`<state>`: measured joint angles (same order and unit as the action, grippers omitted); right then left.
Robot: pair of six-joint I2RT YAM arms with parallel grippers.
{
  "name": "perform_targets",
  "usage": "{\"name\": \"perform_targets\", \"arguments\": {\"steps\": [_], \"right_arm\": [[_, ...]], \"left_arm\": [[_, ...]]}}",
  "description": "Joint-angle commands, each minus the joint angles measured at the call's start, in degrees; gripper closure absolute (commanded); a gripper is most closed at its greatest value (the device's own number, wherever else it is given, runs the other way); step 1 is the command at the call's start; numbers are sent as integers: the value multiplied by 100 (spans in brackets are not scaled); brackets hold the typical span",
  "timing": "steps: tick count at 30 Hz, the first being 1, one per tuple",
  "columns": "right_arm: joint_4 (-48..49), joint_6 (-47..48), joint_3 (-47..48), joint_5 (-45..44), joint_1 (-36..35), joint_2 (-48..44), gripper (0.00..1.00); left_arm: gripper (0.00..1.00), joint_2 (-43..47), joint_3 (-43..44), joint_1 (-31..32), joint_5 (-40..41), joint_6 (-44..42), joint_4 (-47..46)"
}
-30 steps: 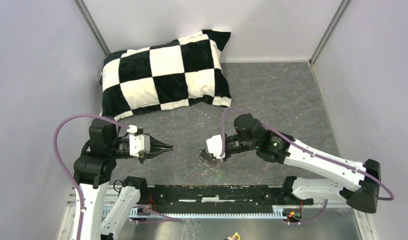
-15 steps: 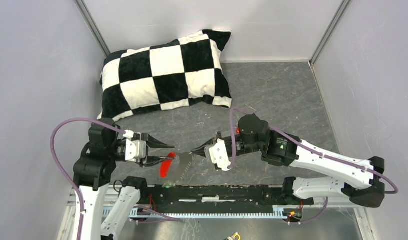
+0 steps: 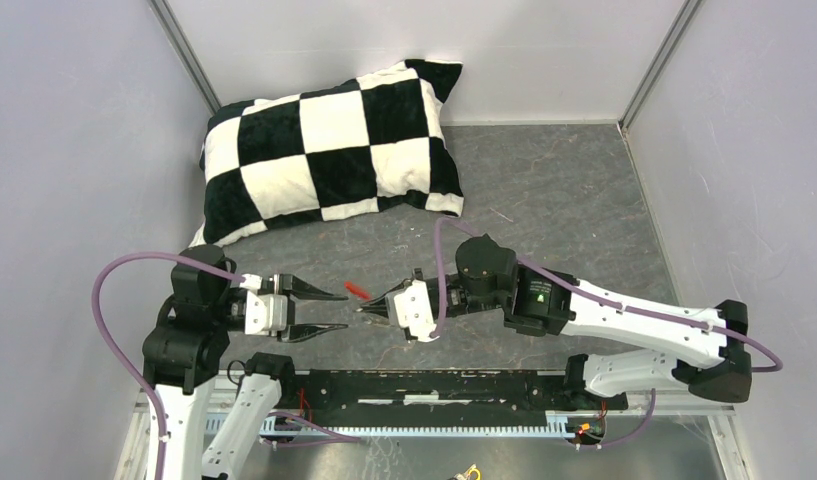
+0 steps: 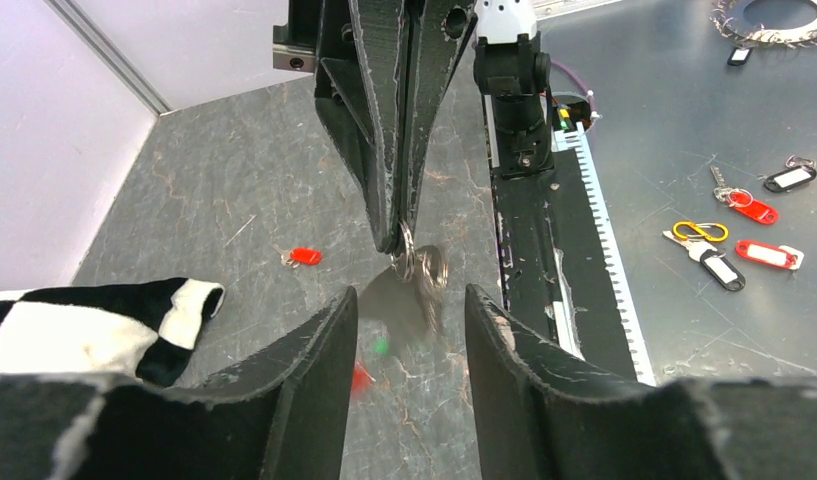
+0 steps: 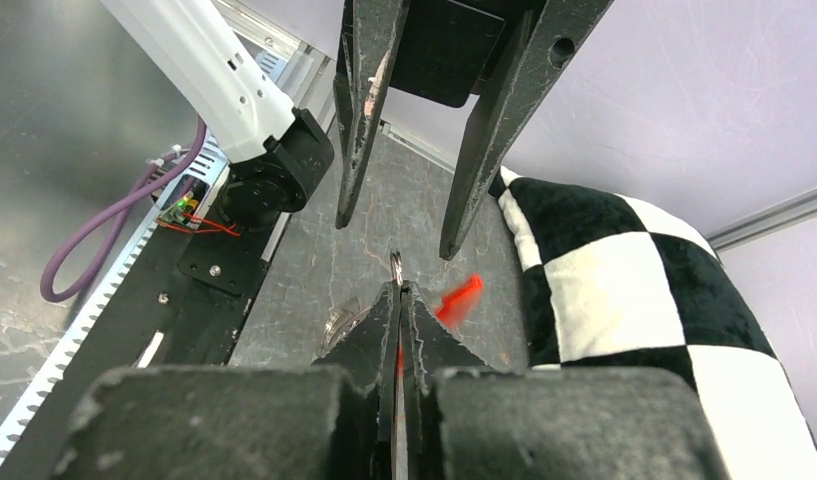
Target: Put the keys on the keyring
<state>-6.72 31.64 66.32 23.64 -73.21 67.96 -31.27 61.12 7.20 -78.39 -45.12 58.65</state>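
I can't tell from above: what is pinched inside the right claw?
A thin silvery ring pokes out of the tips of the shut right claw, with more silvery loops hanging blurred below it. The part of the ring between the fingers is covered.

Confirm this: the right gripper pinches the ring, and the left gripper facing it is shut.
Wrong on the left gripper: it is open, jaws standing apart, as the top view shows. The right gripper does pinch the ring.

Open floor (image 3: 554, 190) beside pillow (image 3: 329, 150); black rail (image 3: 434, 385) nearside
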Motion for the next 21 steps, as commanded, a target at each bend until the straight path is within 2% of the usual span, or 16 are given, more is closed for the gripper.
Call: {"name": "perform_targets", "arguments": {"steps": [1,13,21], "right_arm": [[471,-263,393,-313,-151,70,99],[778,-552,496,-448,-301,281,99],[802,-782,622,-601,-363,415,99]], "left_arm": [[52,75,58,-8,-116,-186,29],[61,121,22,-17,15,-202,26],[79,103,36,-17,-10,-215,32]]}}
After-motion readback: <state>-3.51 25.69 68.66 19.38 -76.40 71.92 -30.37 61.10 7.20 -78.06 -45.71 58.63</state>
